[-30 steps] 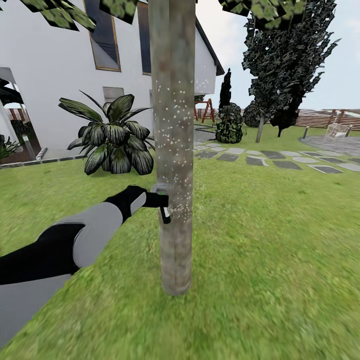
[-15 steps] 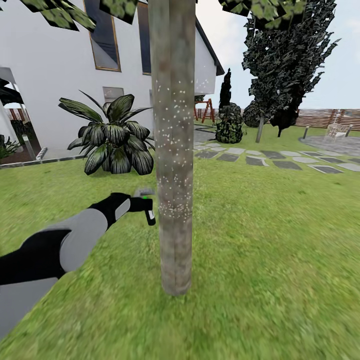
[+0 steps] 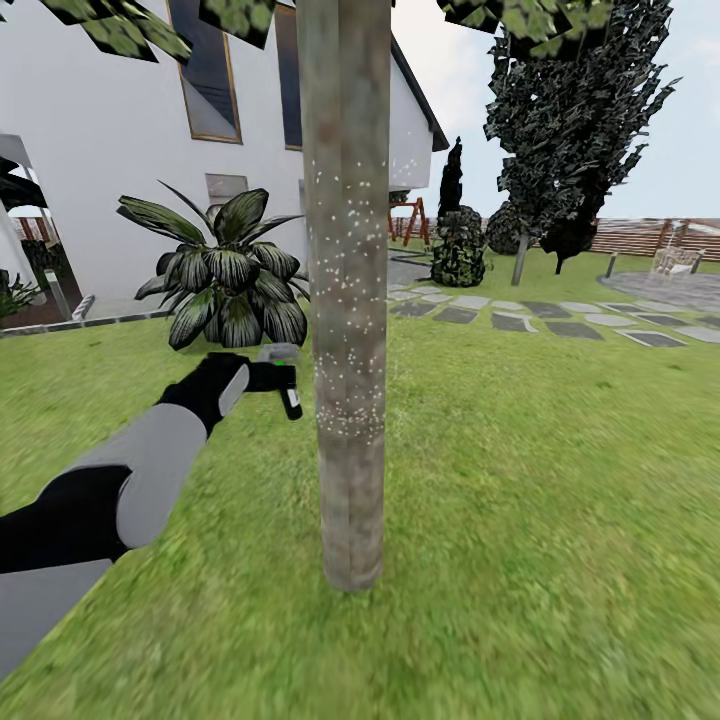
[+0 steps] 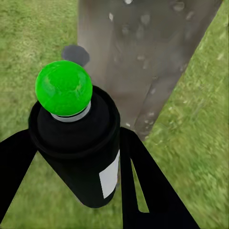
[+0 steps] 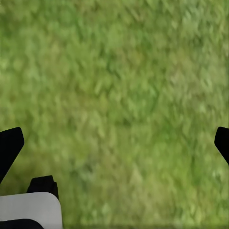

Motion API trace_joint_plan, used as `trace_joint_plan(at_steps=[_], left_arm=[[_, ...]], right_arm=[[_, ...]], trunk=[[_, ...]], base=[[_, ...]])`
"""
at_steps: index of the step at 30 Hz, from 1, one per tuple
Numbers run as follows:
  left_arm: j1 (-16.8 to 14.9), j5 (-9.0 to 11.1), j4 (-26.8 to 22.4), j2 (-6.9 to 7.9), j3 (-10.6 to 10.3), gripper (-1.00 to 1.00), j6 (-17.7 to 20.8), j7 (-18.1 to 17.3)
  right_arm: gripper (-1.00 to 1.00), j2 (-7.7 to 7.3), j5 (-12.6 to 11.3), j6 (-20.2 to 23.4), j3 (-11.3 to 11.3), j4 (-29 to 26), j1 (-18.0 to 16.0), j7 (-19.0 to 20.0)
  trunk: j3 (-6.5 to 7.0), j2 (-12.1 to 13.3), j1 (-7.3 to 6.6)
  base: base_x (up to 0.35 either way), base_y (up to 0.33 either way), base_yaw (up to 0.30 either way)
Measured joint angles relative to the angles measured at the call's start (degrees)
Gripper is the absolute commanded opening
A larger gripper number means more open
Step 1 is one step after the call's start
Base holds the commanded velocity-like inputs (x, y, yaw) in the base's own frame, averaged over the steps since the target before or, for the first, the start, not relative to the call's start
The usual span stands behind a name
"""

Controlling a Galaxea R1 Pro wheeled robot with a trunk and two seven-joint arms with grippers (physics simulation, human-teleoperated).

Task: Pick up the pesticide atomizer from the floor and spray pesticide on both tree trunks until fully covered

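Observation:
A thick grey-brown tree trunk (image 3: 348,300) rises from the grass straight ahead, dotted with white specks over its middle stretch. Just to its left, my left gripper (image 3: 272,378) is shut on the pesticide atomizer (image 3: 291,400), a small black bottle hanging a short gap from the bark. In the left wrist view the atomizer (image 4: 78,148) has a green round top and a white label, sits between my dark fingers (image 4: 143,186), and points at the trunk (image 4: 138,57). My right gripper (image 5: 114,143) stands open over bare grass with nothing between its fingers.
A low palm-like plant (image 3: 230,270) grows left of the trunk in front of the white house (image 3: 100,120). Stepping stones (image 3: 540,320) cross the lawn at right, with dark trees (image 3: 570,120) and a slatted fence (image 3: 640,238) beyond. Open grass lies to the right.
My left gripper has drawn the atomizer back to the left and slightly up, away from the trunk it was nearly touching. The view has not shifted.

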Motion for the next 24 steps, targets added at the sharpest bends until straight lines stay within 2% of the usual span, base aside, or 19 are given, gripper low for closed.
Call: trace_joint_plan(at_steps=[2, 6, 8, 11, 13, 16, 21, 24], left_arm=[[0.0, 0.1, -4.0, 0.02, 0.0, -1.00, 2.4, -0.1], [0.0, 0.1, -6.1, -0.09, -0.1, -1.00, 3.0, -0.1], [0.0, 0.1, -9.5, -0.11, -0.1, -1.00, 4.1, -0.2], [0.0, 0.2, -14.9, -0.12, -0.1, -1.00, 11.6, -0.1], [0.0, 0.2, -18.0, -0.12, -0.1, -1.00, 13.8, -0.1], [0.0, 0.1, -20.2, -0.14, -0.1, -1.00, 15.0, -0.1], [-0.2, 0.1, -20.7, -0.17, -0.1, -1.00, 19.5, -0.1], [-1.1, 0.2, -20.7, -0.20, -0.1, -1.00, 20.0, -0.1]], right_arm=[[1.00, 0.00, 0.0, 0.0, 0.0, 0.0, 0.0, 0.0], [1.00, 0.00, 0.0, 0.0, 0.0, 0.0, 0.0, 0.0], [1.00, 0.00, 0.0, 0.0, 0.0, 0.0, 0.0, 0.0], [1.00, 0.00, 0.0, 0.0, 0.0, 0.0, 0.0, 0.0], [1.00, 0.00, 0.0, 0.0, 0.0, 0.0, 0.0, 0.0], [1.00, 0.00, 0.0, 0.0, 0.0, 0.0, 0.0, 0.0], [1.00, 0.00, 0.0, 0.0, 0.0, 0.0, 0.0, 0.0], [1.00, 0.00, 0.0, 0.0, 0.0, 0.0, 0.0, 0.0]], trunk=[[0.00, 0.0, 0.00], [0.00, 0.0, 0.00], [0.00, 0.0, 0.00], [0.00, 0.0, 0.00], [0.00, 0.0, 0.00], [0.00, 0.0, 0.00], [0.00, 0.0, 0.00], [0.00, 0.0, 0.00]], base=[[0.000, 0.000, 0.000], [0.000, 0.000, 0.000], [0.000, 0.000, 0.000], [0.000, 0.000, 0.000], [0.000, 0.000, 0.000], [0.000, 0.000, 0.000], [0.000, 0.000, 0.000], [0.000, 0.000, 0.000]])
